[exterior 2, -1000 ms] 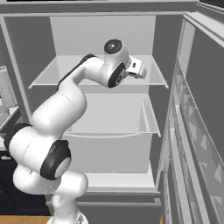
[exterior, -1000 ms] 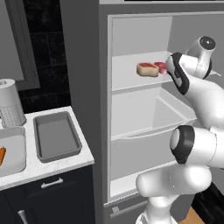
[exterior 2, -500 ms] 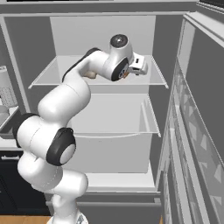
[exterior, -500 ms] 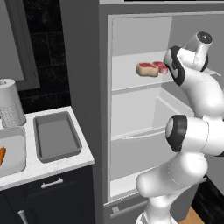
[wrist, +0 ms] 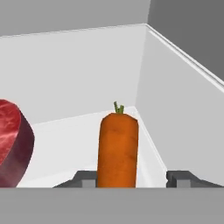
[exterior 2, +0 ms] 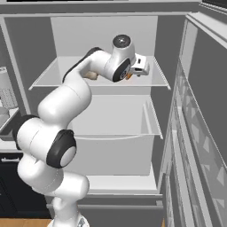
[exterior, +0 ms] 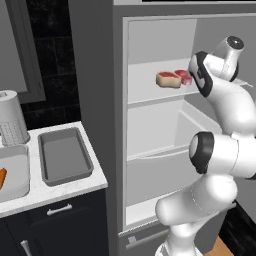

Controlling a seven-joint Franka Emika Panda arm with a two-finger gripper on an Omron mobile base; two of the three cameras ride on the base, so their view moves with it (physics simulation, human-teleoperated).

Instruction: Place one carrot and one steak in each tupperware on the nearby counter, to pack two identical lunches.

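a: where is the gripper (wrist: 133, 179), and how do its jaws stand?

b: low in the middle of the hand view, its two dark tips stand apart with a carrot (wrist: 117, 148) between them. the left tip sits at the carrot's side; the right one is clear of it. whether it is gripping the carrot i cannot tell.

a: and what is around the carrot?

b: it stands on end in that view, green stub at the top, on a white fridge shelf (wrist: 65, 131). a red steak (wrist: 13, 146) is cut off by the left edge, near the carrot.

a: and further out?

b: in the left base view the white arm (exterior: 225, 110) rises at the right and reaches into the open fridge. upper middle, on the top shelf, a tan-edged steak (exterior: 168, 79) lies just left of a redder one (exterior: 183, 76). at lower left, on the white counter (exterior: 55, 190), sits a darker grey tupperware (exterior: 65, 156), nothing inside. just left of it a lighter tupperware (exterior: 15, 172) holds an orange carrot (exterior: 2, 178) at the frame's edge.
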